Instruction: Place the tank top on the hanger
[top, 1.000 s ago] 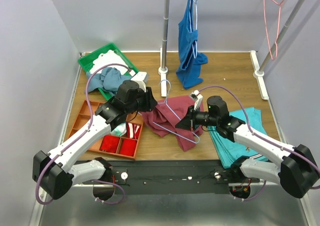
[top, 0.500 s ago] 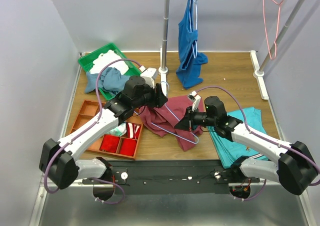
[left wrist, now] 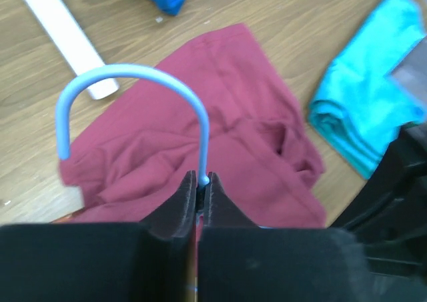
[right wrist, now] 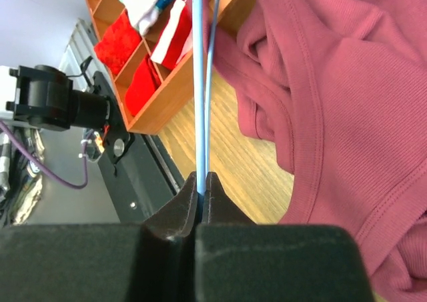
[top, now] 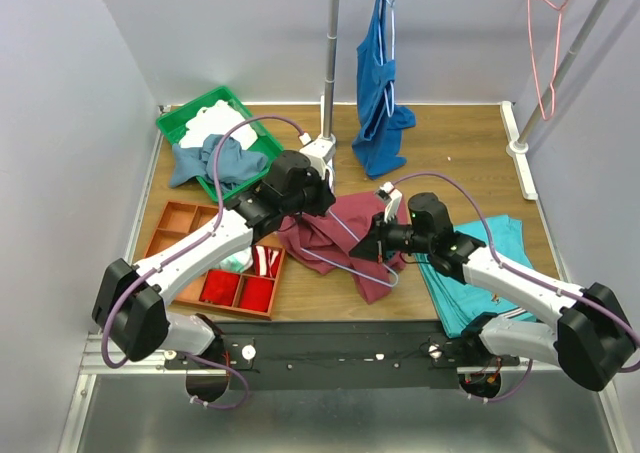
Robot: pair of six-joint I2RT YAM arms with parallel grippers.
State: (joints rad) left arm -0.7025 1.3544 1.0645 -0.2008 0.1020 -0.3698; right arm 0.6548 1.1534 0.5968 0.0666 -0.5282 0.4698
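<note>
— Both grippers are pinching the hanger (left wrist: 133, 70)?
— Yes. The left gripper (left wrist: 199, 183) is pressing its pads together on the wire just below the hook, at the centre of its wrist view. The right gripper (right wrist: 201, 181) is clamping the pale blue wire at the bottom centre of its view.
— And the tank top (top: 352, 213)?
— It is lying crumpled on the table (top: 460, 143) mid-frame overhead, under the hanger, between the orange tray (top: 180, 223) and the turquoise trousers (top: 510, 235).
</note>
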